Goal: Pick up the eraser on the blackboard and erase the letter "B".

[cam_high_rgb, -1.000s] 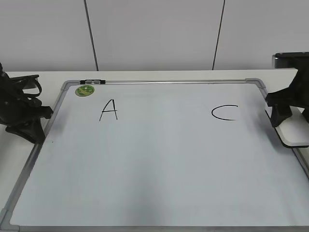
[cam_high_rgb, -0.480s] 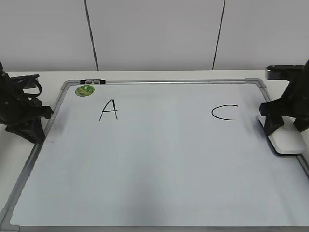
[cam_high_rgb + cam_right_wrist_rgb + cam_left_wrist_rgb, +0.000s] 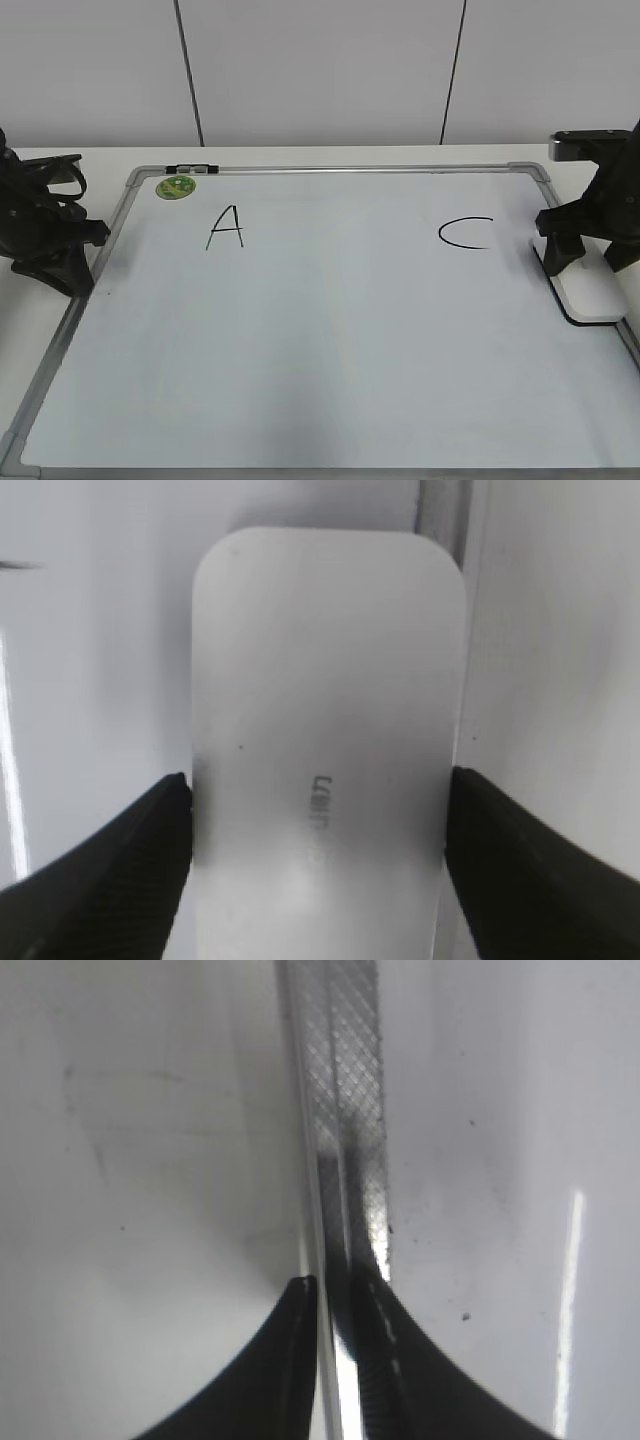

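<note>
The right hand (image 3: 588,250) opens around the eraser's long sides at the right edge of the board (image 3: 330,340), right of the C (image 3: 466,234). The left hand (image 3: 335,1290), fingers together, sits over the board's left frame.

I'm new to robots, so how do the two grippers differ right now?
The right gripper straddles the white eraser, fingers either side; the left gripper holds nothing. The right one sits over the board, the left at its frame, fingers nearly together. Both are black.
</note>
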Tool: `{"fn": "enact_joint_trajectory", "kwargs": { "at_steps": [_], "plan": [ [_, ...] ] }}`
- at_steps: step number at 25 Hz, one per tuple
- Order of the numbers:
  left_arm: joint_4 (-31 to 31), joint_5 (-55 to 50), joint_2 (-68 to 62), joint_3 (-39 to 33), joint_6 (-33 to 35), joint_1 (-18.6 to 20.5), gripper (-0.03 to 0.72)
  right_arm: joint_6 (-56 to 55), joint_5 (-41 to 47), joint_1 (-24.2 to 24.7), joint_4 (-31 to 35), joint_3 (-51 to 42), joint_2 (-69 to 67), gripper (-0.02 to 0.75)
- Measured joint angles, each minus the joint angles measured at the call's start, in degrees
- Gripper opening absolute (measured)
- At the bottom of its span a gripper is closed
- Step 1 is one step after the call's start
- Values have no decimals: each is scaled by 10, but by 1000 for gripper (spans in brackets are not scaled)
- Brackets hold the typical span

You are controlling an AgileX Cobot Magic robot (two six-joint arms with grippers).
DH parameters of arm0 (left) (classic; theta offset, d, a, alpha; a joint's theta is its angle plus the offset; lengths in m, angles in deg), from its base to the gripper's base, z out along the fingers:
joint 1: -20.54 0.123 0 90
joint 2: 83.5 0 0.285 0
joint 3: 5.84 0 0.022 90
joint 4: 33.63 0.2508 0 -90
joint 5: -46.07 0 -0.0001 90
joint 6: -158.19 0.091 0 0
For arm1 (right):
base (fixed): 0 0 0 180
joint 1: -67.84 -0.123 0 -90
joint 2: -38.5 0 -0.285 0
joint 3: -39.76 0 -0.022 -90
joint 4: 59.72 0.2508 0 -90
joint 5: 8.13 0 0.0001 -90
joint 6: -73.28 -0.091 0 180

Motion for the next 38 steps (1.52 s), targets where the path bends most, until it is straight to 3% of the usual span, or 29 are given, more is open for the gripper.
{"fn": "enact_joint_trajectory", "kwargs": {
  "at_steps": [9, 17, 20, 28, 38],
  "plan": [
    [1, -1, 0, 4, 0, 0, 129, 1, 80, 0, 0, 63, 0, 604],
    [4, -2, 0, 5, 0, 0, 445, 1, 121, 0, 12, 117, 2, 594],
    [4, -2, 0, 5, 0, 0, 505, 10, 133, 0, 17, 125, 7, 594],
    [5, -47, 8, 56, 0, 0, 522, 28, 149, 0, 19, 126, 55, 592],
    [23, -172, 124, 124, -24, 0, 523, 41, 205, -8, 22, 126, 166, 592]
  ]
}}
